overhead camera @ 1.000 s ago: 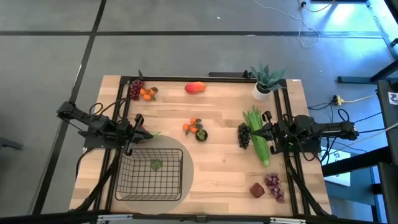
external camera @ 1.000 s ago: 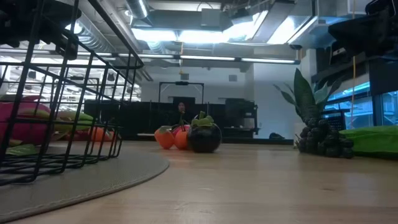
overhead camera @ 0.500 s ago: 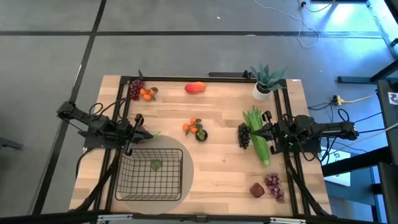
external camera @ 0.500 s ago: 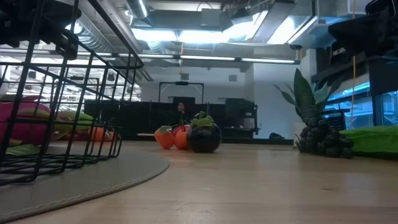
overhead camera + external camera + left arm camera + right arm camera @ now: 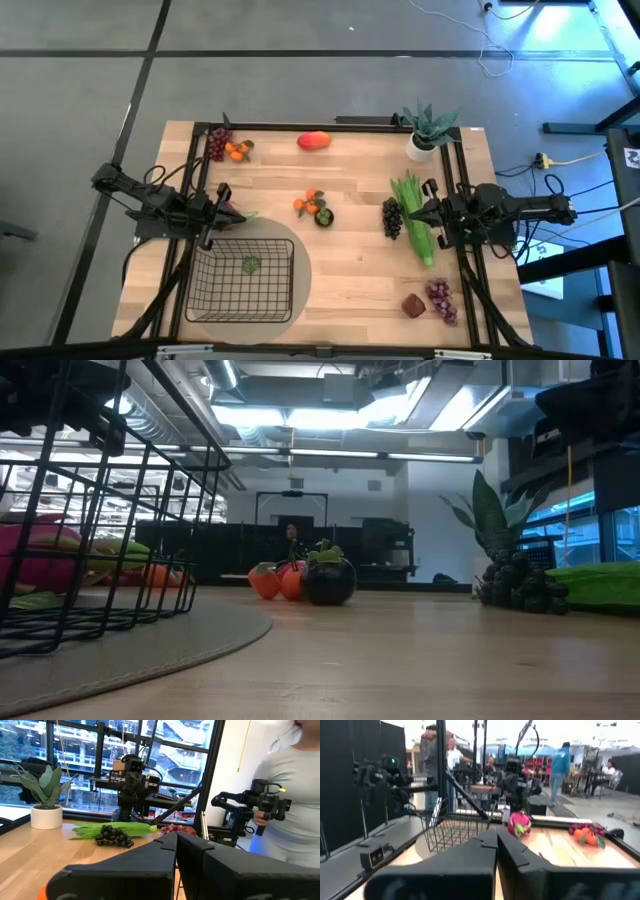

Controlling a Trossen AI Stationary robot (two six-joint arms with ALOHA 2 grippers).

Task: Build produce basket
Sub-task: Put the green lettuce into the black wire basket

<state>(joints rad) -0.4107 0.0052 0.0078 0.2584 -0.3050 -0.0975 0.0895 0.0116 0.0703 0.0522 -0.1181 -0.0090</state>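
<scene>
A: What sits around the basket (image 5: 243,280)?

B: It is a shallow black wire grid, roughly square, on a round grey mat (image 5: 300,268) at the near left of the pale wooden table (image 5: 350,280). One small green piece (image 5: 250,264) lies on its floor. A pink dragon fruit (image 5: 231,213) with green tips lies just beyond its far edge, right beside the left gripper (image 5: 222,212).

A: And that gripper?

B: Its fingers are pressed together with nothing between them. It hangs at the table's left edge.

A: The right one?

B: The right gripper (image 5: 415,213) is the same, closed and empty, over the right side. The long green leafy stalks (image 5: 414,218) lie under its tip, and a dark knobbly grape bunch (image 5: 391,218) is just to their left.

A: What else is on the table?

B: In the middle, small oranges (image 5: 306,203) touch a dark round fruit with a green cap (image 5: 323,216). Along the far edge lie a smooth red-orange mango (image 5: 314,141) and, at the far left corner, a red-purple grape bunch (image 5: 217,144) beside more oranges (image 5: 237,151). Near right: a dark red lump (image 5: 413,305) and a purple grape bunch (image 5: 441,298). A spiky green plant in a white pot (image 5: 428,132) stands at the far right corner.

A: Anyone nearby?

B: The left wrist view shows a person in a pale top (image 5: 289,795) past the table's end.
</scene>
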